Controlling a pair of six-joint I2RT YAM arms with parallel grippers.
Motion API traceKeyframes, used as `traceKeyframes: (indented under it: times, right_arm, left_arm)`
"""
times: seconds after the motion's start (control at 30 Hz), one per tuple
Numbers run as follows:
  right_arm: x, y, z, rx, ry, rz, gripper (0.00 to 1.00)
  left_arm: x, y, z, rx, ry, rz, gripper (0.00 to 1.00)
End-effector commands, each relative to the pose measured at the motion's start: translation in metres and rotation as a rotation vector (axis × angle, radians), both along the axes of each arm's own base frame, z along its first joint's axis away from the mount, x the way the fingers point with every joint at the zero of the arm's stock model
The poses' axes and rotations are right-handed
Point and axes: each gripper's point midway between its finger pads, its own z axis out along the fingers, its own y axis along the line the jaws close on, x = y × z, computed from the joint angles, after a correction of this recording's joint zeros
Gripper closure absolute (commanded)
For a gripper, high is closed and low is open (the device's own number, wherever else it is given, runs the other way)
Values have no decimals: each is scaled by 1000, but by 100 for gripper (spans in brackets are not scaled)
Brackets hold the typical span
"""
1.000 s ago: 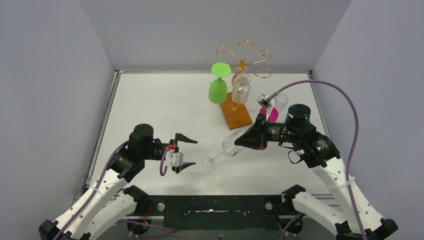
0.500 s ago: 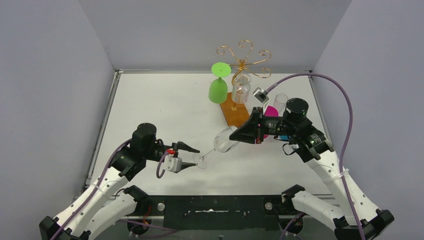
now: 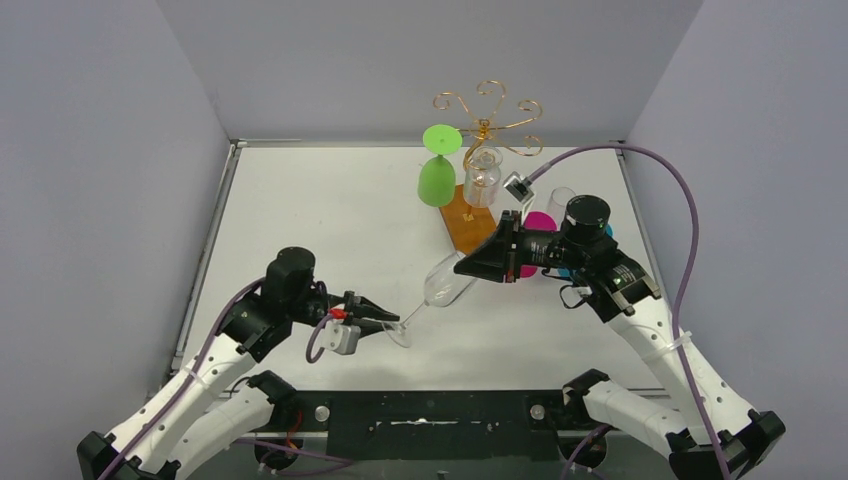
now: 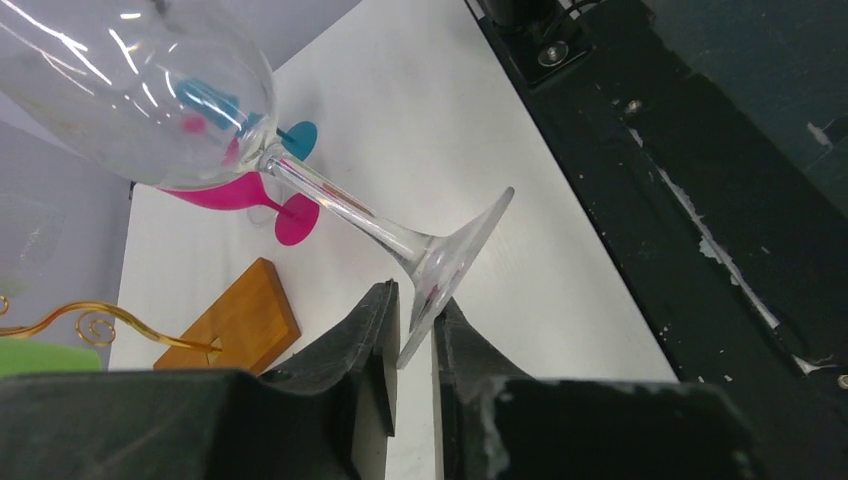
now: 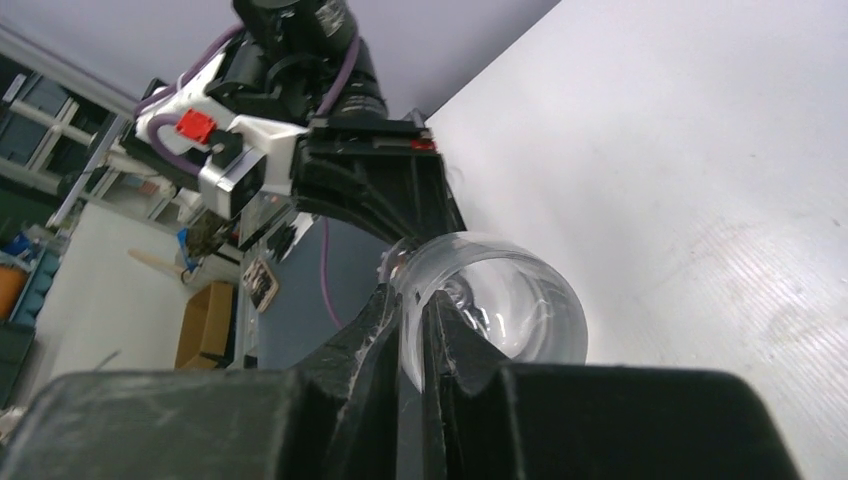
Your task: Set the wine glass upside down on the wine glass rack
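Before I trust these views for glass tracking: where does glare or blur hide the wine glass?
Top external: sharp, wine glass faint against white table. Left wrist: highlights streak the bowl; foot crisp. Right wrist: rim blurred near the lens.

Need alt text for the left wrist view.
The left tool pinches the foot of a tilted clear wine glass, bowl toward the upper left. Behind it on the white table are a pink glass and the rack's wooden base.
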Motion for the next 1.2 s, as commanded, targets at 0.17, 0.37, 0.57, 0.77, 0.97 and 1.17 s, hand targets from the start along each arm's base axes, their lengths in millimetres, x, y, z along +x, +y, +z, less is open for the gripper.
traceKeyframes:
  times: [0.17,0.37,0.57,0.77,0.97,1.17]
  right_arm:
    - [17,-13,3,11,-106,-193,76]
    - [32,-28,-6,-26,-96,-350,49]
    - [38,-42,-15,-55,-137,-444,41]
    - [40,-47,-23,-73,-118,-483,41]
    - [35,-45,-13,-56,-181,-480,42]
    - [28,-32,-16,-82,-248,-445,43]
  left_arm:
    - [-9,0,23,-37,14,-29,100]
    - [-6,-3,24,-34,76,-6,100]
    - [4,-4,26,-43,162,85,100]
    - [25,-5,31,-88,226,236,100]
    - [23,-3,42,-205,257,279,100]
    - [36,-1,59,-313,388,396,100]
